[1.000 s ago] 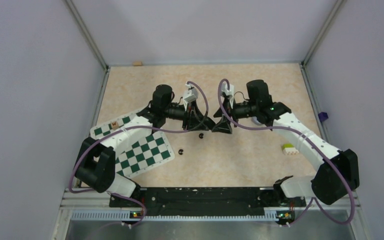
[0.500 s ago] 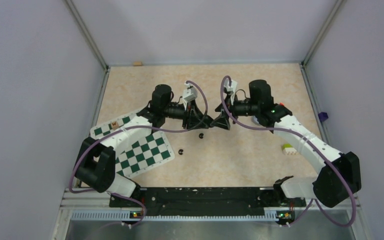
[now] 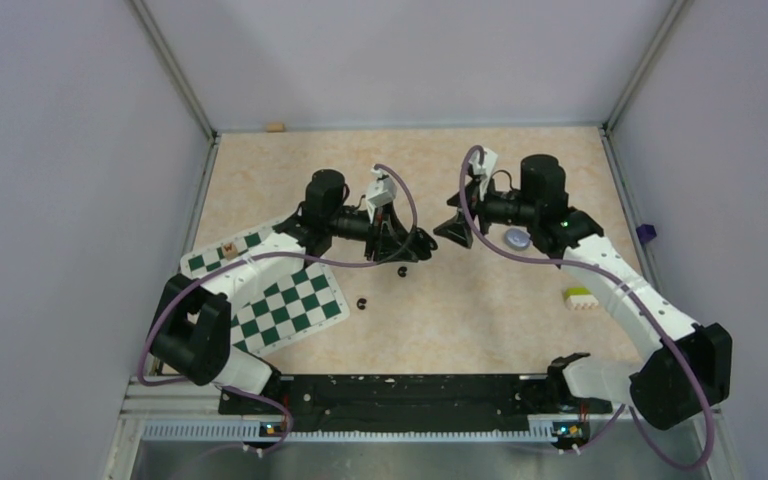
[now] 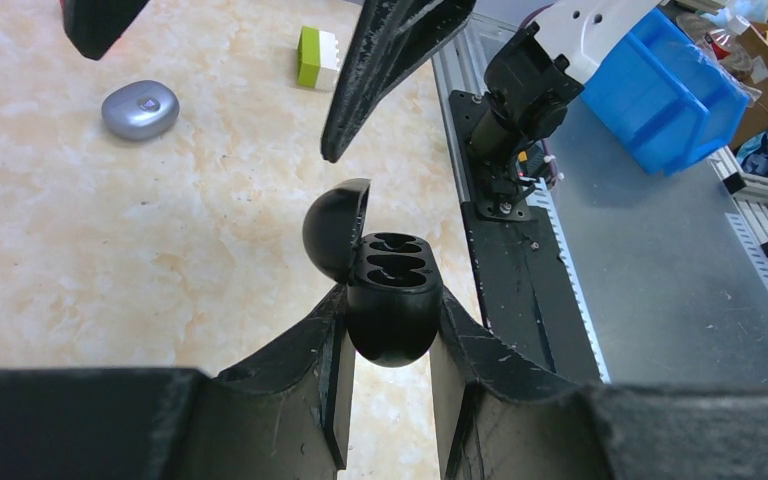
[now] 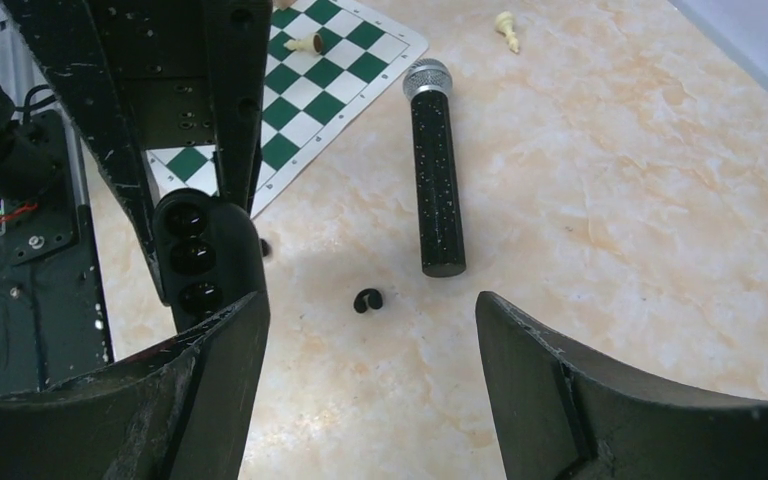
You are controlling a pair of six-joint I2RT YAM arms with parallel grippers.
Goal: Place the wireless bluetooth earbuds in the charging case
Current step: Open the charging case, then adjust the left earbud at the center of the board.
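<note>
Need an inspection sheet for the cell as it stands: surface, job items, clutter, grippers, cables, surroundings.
Surface: beige marbled tabletop, no spills seen.
Job's things: open black charging case, sockets look empty; two black earbuds loose on the table; closed silvery case; purple buds not seen.
Clutter: chessboard mat, chess pieces, microphone, green-and-white brick.
Grippers: left gripper shut on the black charging case; right gripper open, empty, facing it.
Cables: purple cables loop along both arms, none seen snagged.
Surroundings: pale walls; blue bin beyond the base rail.
</note>
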